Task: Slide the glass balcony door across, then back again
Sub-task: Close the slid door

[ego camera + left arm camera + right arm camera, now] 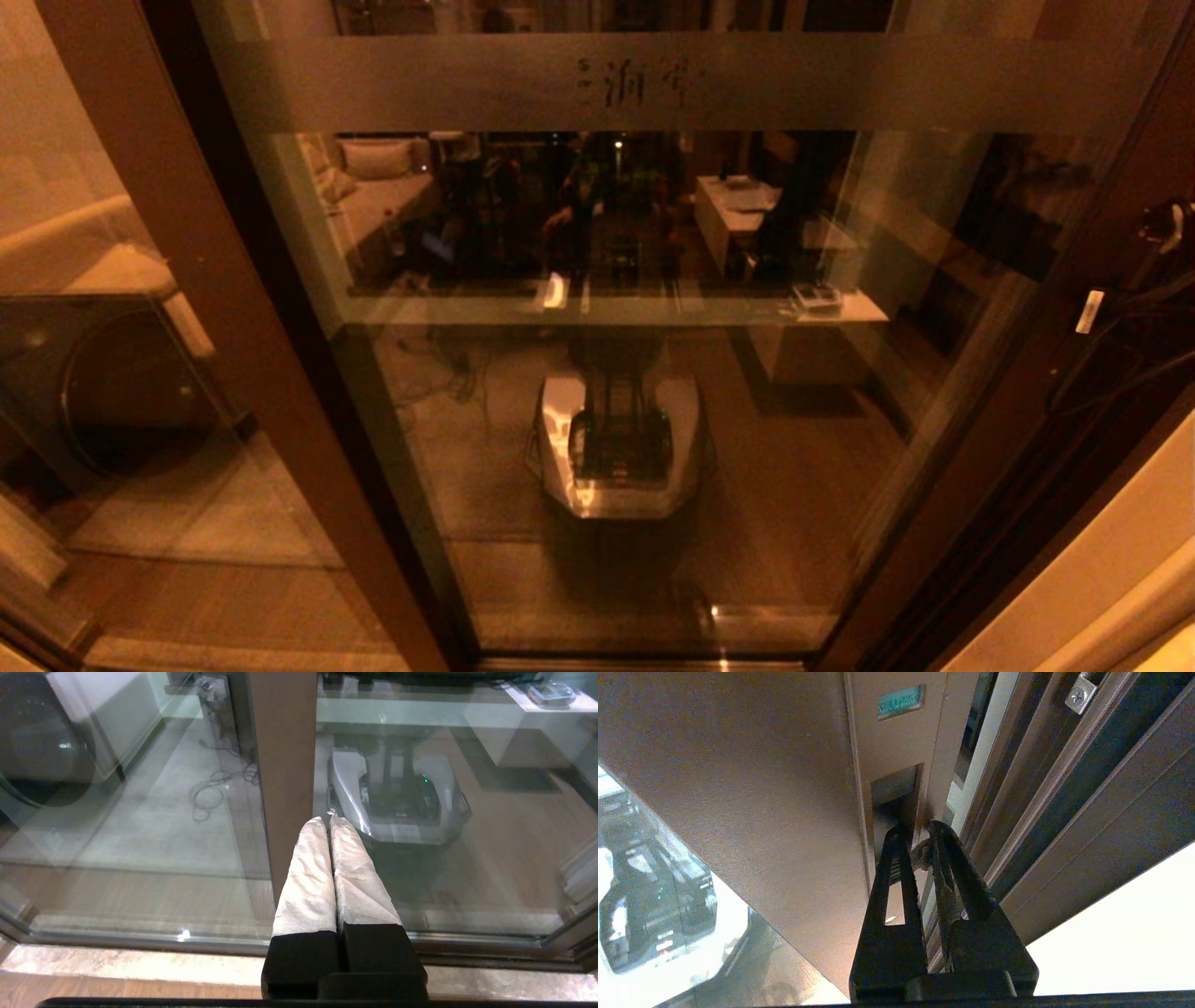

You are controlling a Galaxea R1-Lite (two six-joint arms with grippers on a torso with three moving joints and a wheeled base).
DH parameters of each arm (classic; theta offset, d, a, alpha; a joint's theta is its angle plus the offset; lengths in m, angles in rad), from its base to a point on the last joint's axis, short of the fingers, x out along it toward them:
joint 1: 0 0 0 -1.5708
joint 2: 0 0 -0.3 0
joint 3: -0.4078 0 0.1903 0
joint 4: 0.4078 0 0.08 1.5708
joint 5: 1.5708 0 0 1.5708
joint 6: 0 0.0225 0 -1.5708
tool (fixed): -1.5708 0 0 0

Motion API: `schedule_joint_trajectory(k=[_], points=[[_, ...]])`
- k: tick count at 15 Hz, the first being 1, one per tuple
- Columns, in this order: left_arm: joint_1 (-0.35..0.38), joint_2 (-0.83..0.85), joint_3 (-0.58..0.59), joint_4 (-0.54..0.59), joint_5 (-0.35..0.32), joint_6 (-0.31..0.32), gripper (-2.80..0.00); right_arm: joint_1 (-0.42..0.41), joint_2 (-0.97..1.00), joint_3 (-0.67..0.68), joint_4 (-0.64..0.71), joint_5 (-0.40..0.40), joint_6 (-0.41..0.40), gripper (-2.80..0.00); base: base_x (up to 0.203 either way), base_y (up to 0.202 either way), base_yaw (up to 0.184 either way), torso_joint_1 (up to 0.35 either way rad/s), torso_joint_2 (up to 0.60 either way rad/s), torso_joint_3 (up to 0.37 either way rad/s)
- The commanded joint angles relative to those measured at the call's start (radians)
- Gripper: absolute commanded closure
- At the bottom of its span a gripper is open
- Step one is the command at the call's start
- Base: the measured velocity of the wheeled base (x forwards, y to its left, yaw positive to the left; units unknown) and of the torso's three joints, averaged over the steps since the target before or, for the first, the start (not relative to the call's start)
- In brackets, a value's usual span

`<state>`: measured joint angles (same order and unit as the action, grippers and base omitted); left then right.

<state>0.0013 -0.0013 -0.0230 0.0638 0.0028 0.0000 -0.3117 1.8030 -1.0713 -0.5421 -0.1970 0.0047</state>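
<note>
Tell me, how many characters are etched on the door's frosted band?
2: left character and right character, side by side at the middle of the frosted band; none seem hidden.

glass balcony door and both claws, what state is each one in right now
glass balcony door: upright in its track, spanning most of the head view, frosted band with characters at the top.
left claw: shut, empty, white-wrapped fingertips at the door's left brown frame post.
right claw: nearly shut, tips at the recessed handle slot in the door's right frame edge.
</note>
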Motion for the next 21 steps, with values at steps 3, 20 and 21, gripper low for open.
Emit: schedule_joint_trajectory(k=[3,20,21], points=[[0.000,0.000,0.000,0.001,0.000,0.000,0.00,-0.001,-0.023,0.010,-0.005,0.001,0.002,0.00,0.000,0.000,0.000,0.000,0.00,0.000],[0.000,0.000,0.000,0.001,0.000,0.000,0.00,-0.007,-0.136,0.109,-0.002,0.048,-0.025,0.00,0.000,0.000,0.000,0.000,0.00,0.000],[0.000,0.000,0.000,0.001,0.000,0.000,0.00,-0.007,-0.134,0.109,-0.002,0.059,-0.023,0.00,0.000,0.000,0.000,0.000,0.00,0.000]])
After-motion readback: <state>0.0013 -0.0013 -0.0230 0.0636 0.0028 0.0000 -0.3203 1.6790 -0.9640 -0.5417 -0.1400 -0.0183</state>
